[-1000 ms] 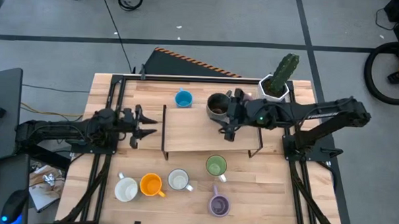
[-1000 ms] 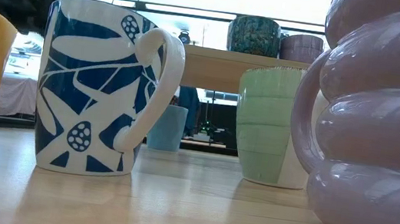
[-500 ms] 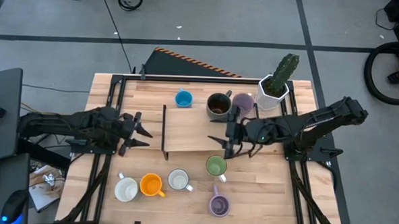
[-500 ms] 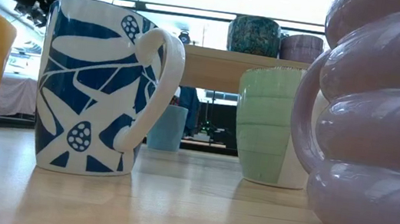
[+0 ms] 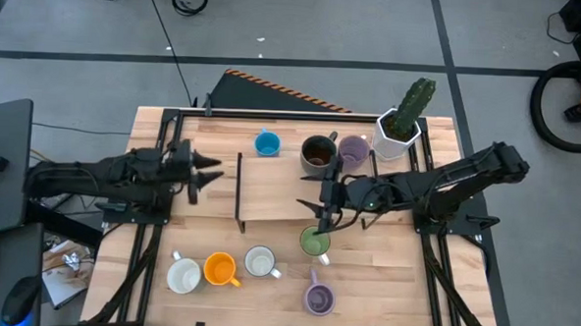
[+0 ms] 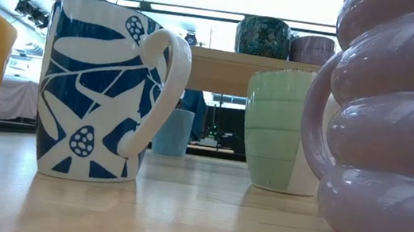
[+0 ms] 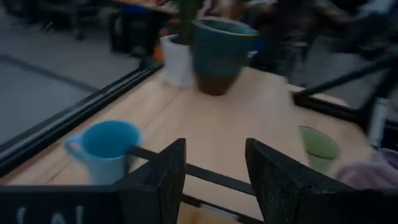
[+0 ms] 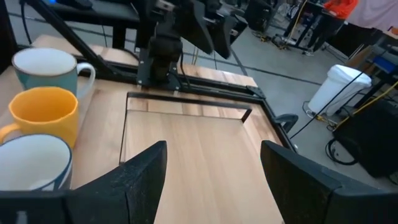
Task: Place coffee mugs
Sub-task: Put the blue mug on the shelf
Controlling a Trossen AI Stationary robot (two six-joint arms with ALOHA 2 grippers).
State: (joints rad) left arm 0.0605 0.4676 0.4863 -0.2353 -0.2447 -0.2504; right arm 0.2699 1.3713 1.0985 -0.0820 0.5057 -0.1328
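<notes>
Eight mugs show in the high view. The blue mug, dark brown mug and a purple mug stand at the far side by the wooden shelf. The green mug, a white mug, the orange mug, another white mug and the second purple mug stand on the near table. My right gripper is open over the shelf's near edge, just beyond the green mug. My left gripper is open at the shelf's left end.
A white hexagonal pot with a cactus stands at the far right corner, next to the purple mug. The shelf's black wire legs rise at its ends. Bare shelf top lies between the two grippers. Black frame rails run along both table sides.
My right gripper has drawn back from beside the dark brown mug, moving toward the near edge and a little left, and now hangs above the green mug. The purple mug it hid now stands uncovered beside the dark brown one. My left gripper has shifted slightly toward the far edge.
</notes>
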